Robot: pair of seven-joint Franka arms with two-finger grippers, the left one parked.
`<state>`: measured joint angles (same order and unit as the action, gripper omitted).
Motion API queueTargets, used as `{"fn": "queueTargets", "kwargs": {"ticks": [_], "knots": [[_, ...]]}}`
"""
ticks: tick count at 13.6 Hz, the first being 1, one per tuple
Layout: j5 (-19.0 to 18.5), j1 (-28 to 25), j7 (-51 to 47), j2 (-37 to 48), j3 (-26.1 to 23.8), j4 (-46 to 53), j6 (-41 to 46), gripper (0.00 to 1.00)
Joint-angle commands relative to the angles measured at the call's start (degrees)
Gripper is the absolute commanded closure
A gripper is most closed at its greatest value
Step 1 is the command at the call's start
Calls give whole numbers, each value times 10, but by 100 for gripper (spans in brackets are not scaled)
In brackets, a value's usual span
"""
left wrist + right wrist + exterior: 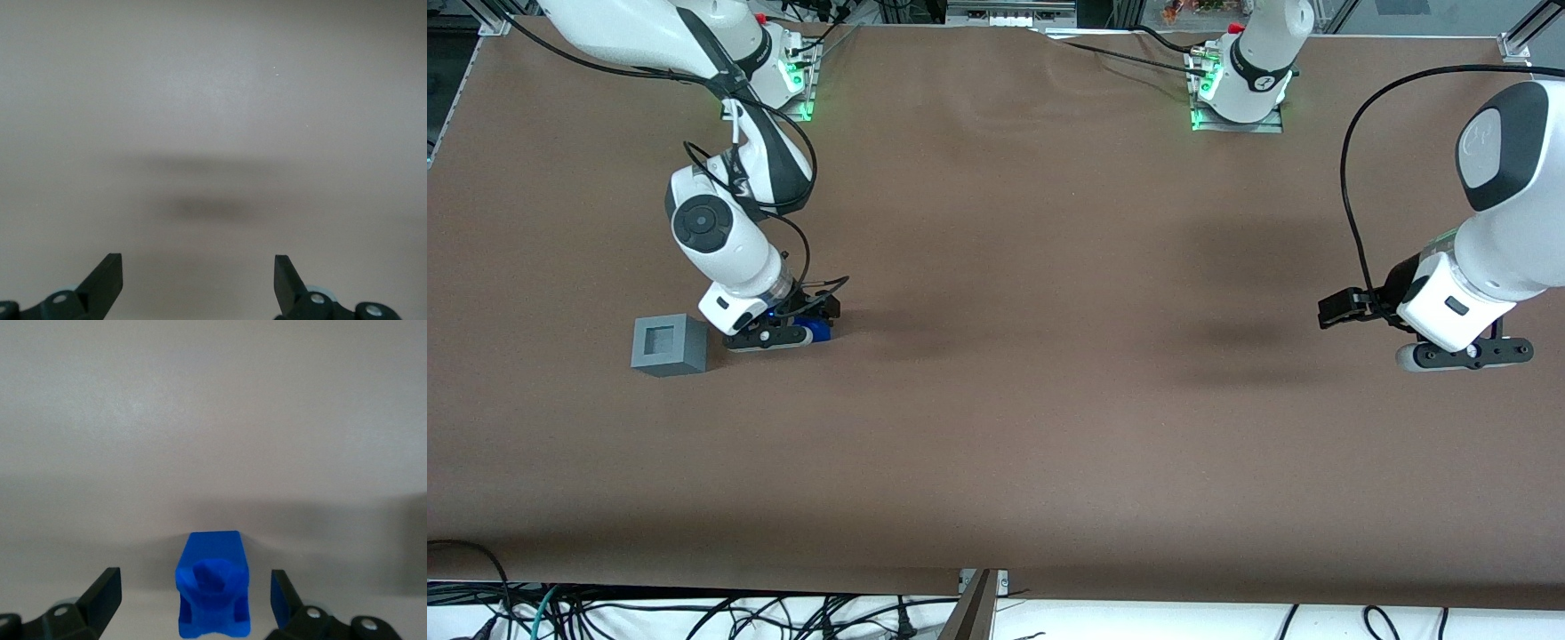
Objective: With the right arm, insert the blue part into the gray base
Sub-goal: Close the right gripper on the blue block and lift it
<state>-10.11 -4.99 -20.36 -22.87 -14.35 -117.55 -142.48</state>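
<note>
The right wrist view is showing what the front one isn't: the claw (193, 603) is sitting wide open with the blue part (212, 585) between its fingers (105, 595), gaps on both sides, so it's gripping nothing. From the front, the right arm (725, 244) is covering most of the part (816, 331), leaving just a blue sliver peeking out beside the claw (769, 338), low over the brown surface (1049, 400). The gray base (667, 345) is sitting just beside the claw, toward the working arm's end, recess facing up. It's only showing in the front view.
</note>
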Motion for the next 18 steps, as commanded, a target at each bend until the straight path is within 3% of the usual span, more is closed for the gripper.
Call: {"fn": "queueTargets", "kwargs": {"ticks": [1, 4, 9, 14, 18], "knots": [[-15, 0, -16, -10, 0, -1, -17, 1], [-16, 1, -15, -20, 1, -1, -25, 3], [-16, 2, -15, -23, 3, -3, -25, 24], [-16, 2, -15, -23, 6, -11, -26, 37], [-16, 2, -14, -23, 6, -13, -25, 60]]}}
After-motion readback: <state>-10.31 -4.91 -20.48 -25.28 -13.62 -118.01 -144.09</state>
